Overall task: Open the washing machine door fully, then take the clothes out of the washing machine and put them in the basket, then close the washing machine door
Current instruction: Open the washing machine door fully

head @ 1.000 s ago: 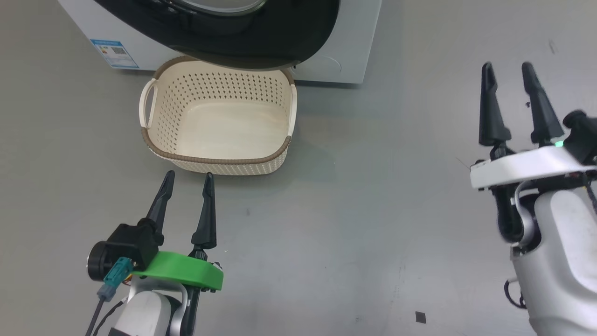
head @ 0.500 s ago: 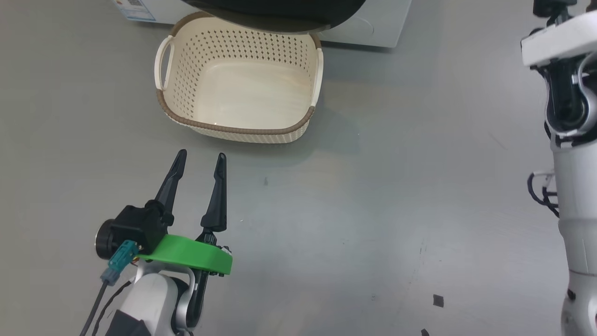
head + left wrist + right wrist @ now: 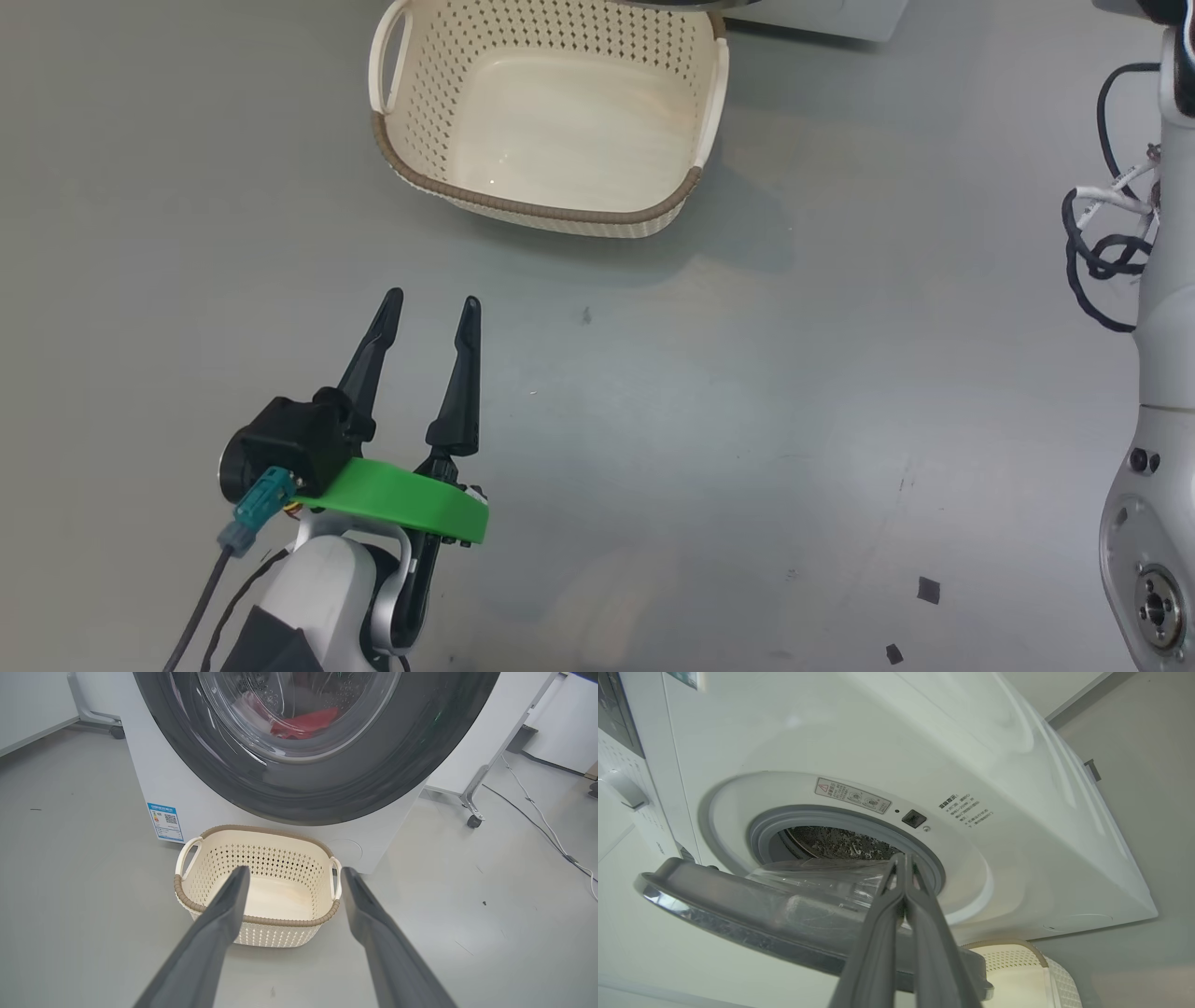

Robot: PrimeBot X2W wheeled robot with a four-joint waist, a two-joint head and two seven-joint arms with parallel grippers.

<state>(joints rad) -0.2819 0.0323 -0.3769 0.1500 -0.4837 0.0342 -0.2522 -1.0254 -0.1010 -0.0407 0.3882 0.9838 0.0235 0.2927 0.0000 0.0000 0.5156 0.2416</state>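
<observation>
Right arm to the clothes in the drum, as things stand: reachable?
Probably not yet. The door is only part open, and its glass bulge sits across much of the drum mouth in front of the shut right pincer. The red clothes lie behind that glass.

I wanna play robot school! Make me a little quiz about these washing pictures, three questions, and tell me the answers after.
1. True or false: the basket already has something in it.
2. The left gripper is open. The right gripper is: A) open wide, B) shut, C) holding the basket.
3. What colour are the clothes seen through the glass of the washing machine door?

Key:
1. False, it is empty.
2. B.
3. Red.
</observation>
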